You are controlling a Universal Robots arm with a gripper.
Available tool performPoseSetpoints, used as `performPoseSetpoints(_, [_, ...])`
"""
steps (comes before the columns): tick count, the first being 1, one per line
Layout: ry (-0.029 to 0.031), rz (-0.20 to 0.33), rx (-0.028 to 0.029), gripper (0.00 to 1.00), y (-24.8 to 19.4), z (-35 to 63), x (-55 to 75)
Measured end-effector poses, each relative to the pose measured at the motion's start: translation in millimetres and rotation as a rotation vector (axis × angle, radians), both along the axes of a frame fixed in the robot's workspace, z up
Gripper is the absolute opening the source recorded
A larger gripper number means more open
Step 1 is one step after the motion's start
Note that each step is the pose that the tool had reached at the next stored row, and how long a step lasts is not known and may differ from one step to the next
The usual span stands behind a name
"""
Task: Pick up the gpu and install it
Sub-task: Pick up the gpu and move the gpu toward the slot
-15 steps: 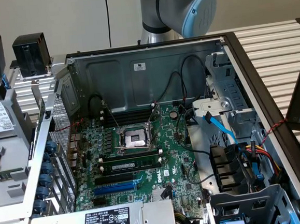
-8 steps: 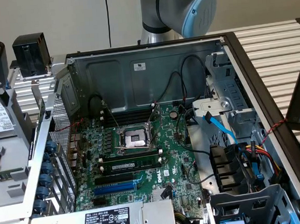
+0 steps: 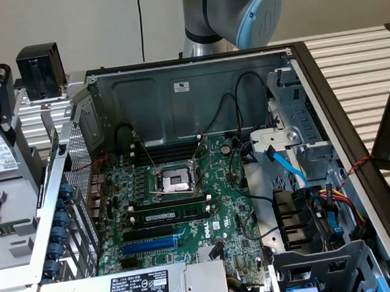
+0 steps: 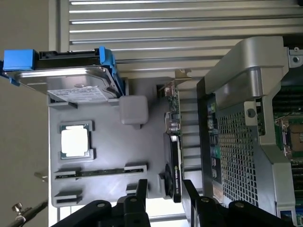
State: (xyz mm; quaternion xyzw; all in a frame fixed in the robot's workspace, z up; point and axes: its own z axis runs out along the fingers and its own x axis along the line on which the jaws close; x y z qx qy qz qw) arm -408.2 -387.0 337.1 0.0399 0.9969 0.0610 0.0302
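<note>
Slatted gray bench carries a parts tray, at nine o'clock of the open case in the exterior view. The hand is part open, fingers on either side of the gpu, gripping nothing. Whether they touch it is unclear. The gpu stands on edge along the tray's side nearest the case. Print on the drive label and supply label is too small to read.

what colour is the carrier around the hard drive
The carrier is blue; it shows best in the wrist view.
</note>
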Motion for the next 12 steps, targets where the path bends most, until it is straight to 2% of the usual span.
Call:
performPoseSetpoints(1, [0.0, -0.003, -0.0095, 0.42, 0.0, -0.3, 0.3])
performPoseSetpoints(2, [-0.0001, -0.005, -0.0217, 0.42, 0.0, -0.5, 0.5])
performPoseSetpoints(3, [-0.0002, -0.007, -0.0362, 0.42, 0.1, -0.6, 1.1])
performPoseSetpoints(4, [-0.0006, -0.008, -0.0453, 0.42, 0.4, -0.9, 1.8])
performPoseSetpoints(6, [-0.0051, -0.008, -0.0459, 0.42, 0.4, -2.6, 2.3])
performPoseSetpoints(9, [-0.0092, -0.008, -0.0432, 0.42, 0.4, -6.1, 2.3])
performPoseSetpoints(12, [-0.0104, -0.009, -0.0345, 0.42, 0.5, -9.6, 2.4])
